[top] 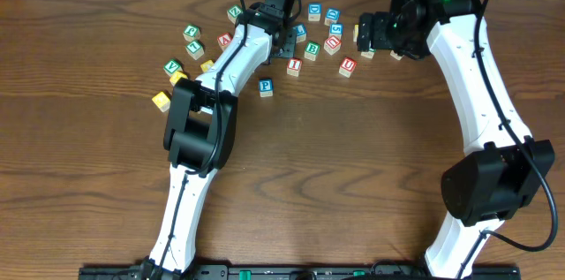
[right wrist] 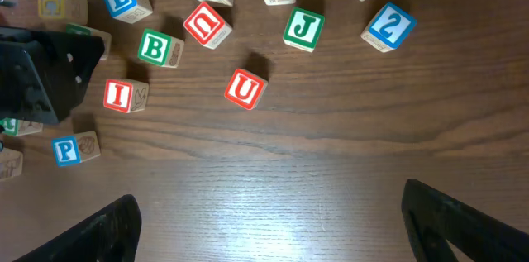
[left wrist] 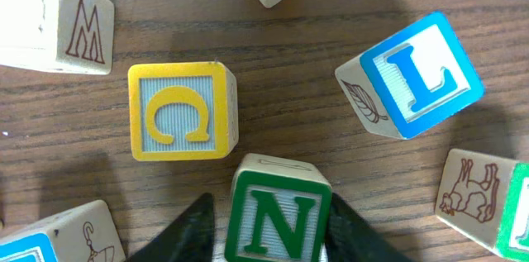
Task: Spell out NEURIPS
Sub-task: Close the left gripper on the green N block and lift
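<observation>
Left wrist | left end effector (left wrist: 271,216) closing on green N cube (left wrist: 277,225) | right end effector (right wrist: 269,200) apart

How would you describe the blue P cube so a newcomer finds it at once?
Find the letter cubes at the far side of the table, then their near edge beside the left arm. The P cube sits alone, nearer than the red I cube, the only blue-bordered P.
</observation>
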`<action>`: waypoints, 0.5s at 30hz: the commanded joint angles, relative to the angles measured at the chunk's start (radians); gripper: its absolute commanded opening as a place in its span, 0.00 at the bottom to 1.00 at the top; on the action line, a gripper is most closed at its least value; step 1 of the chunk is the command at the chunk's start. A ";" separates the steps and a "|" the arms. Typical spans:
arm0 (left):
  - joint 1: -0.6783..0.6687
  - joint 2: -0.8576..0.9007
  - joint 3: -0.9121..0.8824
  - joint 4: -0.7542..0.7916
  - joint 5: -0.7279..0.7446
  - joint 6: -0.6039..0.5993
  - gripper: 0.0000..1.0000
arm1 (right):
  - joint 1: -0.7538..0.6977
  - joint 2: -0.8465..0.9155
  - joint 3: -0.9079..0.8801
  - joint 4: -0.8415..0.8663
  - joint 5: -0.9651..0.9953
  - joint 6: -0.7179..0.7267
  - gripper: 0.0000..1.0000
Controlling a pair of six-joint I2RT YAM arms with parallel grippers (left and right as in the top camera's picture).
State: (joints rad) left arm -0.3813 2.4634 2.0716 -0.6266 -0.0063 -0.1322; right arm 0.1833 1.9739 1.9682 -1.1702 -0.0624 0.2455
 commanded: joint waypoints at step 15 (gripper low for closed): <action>0.004 -0.039 -0.001 -0.023 -0.014 -0.003 0.29 | -0.006 0.008 0.011 0.000 0.012 0.008 0.96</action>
State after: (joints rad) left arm -0.3813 2.4626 2.0716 -0.6342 -0.0067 -0.1307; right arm 0.1833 1.9739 1.9682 -1.1702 -0.0620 0.2455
